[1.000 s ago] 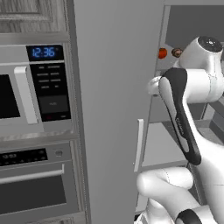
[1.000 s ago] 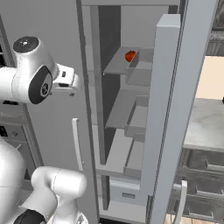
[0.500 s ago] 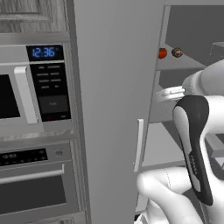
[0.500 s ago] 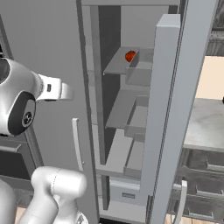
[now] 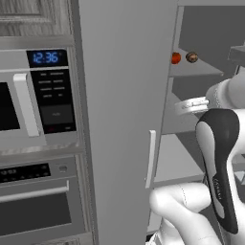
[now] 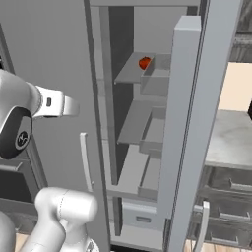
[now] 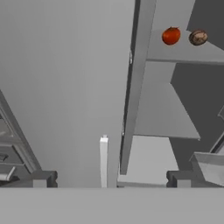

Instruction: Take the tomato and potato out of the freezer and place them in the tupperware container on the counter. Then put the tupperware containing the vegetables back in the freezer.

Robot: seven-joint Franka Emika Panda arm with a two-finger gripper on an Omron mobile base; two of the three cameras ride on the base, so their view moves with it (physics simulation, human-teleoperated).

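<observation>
The freezer [image 6: 142, 123] stands with its right door [image 6: 189, 118] swung open. On an upper inner shelf [image 7: 183, 52] the red-orange tomato [image 7: 171, 36] and the brown potato [image 7: 198, 37] lie side by side, apart from each other. They also show as tomato [image 5: 176, 58] and potato [image 5: 192, 57], and the tomato [image 6: 144, 63] sits beside the potato. My gripper [image 7: 111, 179] is open and empty, well below and short of that shelf, facing the closed left door's white handle [image 7: 103, 159]. The tupperware container is out of view.
A microwave with a blue clock [image 5: 45, 57] and a wall oven [image 5: 33, 201] stand left of the freezer. The counter [image 6: 231, 142] with grey drawers [image 6: 231, 197] lies to the right, behind the open door. Lower freezer shelves [image 6: 133, 123] are bare.
The arm's upper part has dropped down and drawn back from the top shelf, leaving the potato clear in the left base view. The gripper stays open. The tomato and potato have not moved.
</observation>
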